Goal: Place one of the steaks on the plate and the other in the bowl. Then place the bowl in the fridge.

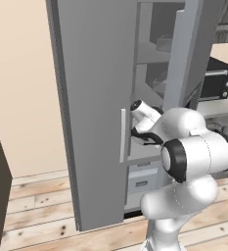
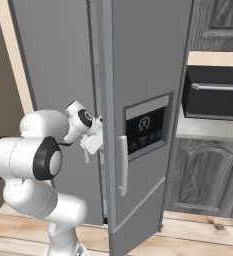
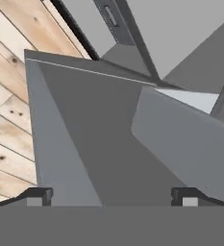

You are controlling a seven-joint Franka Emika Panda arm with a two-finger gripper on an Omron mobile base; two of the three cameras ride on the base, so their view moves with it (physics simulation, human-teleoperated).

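So the fridge (image 1: 93, 98) stands with its doors partly open, grey shelves showing inside. The arm reaches into the gap between the doors, and the pincer (image 3: 113, 194) is spread wide with nothing in it, right up against the grey door panels (image 3: 84, 134).

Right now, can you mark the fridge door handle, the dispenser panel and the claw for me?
fridge door handle (image 2: 123, 165): right base view, on the middle of the slim light vertical bar.
dispenser panel (image 2: 145, 128): right base view, on its dark face by the round symbol.
claw (image 3: 113, 194): hand view, midway between its two dark tips, open.
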